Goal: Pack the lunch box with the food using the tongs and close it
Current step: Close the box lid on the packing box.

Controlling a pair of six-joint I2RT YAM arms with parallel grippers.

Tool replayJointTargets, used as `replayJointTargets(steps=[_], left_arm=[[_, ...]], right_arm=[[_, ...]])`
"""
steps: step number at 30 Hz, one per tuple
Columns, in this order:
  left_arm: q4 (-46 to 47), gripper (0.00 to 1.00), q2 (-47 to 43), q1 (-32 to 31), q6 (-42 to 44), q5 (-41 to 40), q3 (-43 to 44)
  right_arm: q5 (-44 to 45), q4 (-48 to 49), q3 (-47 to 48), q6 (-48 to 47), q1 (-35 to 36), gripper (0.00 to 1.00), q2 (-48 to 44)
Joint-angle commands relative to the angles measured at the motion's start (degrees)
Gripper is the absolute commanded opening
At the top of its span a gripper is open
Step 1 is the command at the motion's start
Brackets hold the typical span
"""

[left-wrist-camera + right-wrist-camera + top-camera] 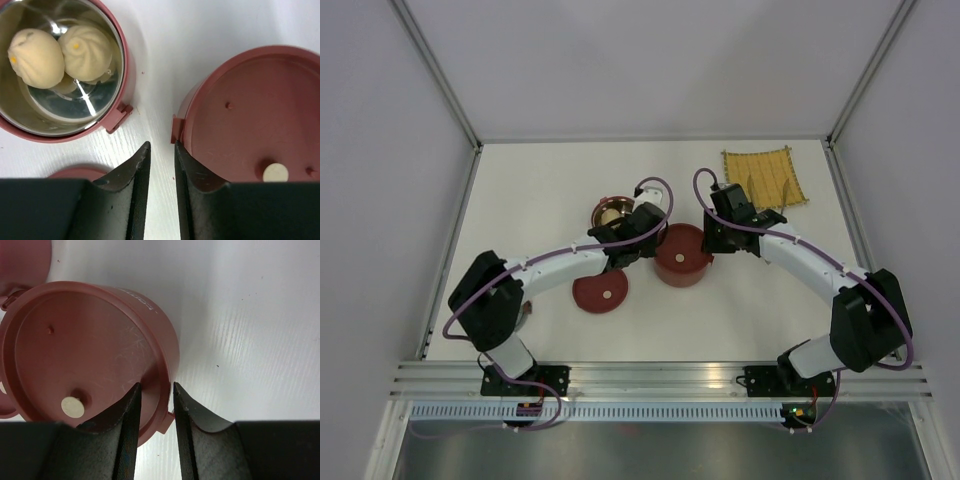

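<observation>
The lunch box stands in two parts. One dark-red bowl (pixel 610 213) is open, and its steel inside (pixel 65 102) holds the food, two pale round balls (pixel 35 57). The other bowl (pixel 682 258) carries a flat red lid (pixel 90 350) with a pale knob (pixel 72 407). My left gripper (pixel 161 150) is open over bare table between the two bowls, its right finger close to the lidded bowl's side (pixel 176 132). My right gripper (pixel 157 385) is open and straddles the lid's rim, one finger over the lid and one outside. The tongs are partly hidden by my right arm.
A loose red lid (pixel 600 292) lies flat in front of the open bowl, and its edge (pixel 75 171) shows by my left finger. A yellow woven mat (pixel 765 178) sits at the back right corner. Grey walls enclose the white table (pixel 540 190).
</observation>
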Motion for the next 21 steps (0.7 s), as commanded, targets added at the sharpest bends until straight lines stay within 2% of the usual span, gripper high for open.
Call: replayJointTargets(steps=[1, 6, 12, 21], left_arm=[[-0.26, 0.31, 1.52, -0.84, -0.52, 0.98, -1.57], [-0.52, 0.31, 1.17, -1.46, -0.69, -0.85, -1.66], [-3.50, 0.38, -3.04, -1.37, -0.70, -4.20, 1.06], [-4.47, 0.50, -5.16, -1.11, 1.77, -2.45, 8.26]], right_arm=[[2.90, -3.12, -2.20, -1.41, 0.40, 0.38, 1.73], [3.96, -4.52, -0.97, -2.38, 0.49, 0.38, 2.78], [3.69, -4.53, -0.45, -2.46, 0.49, 0.39, 2.87], [3.60, -5.84, 1.75, -4.39, 0.49, 0.42, 2.70]])
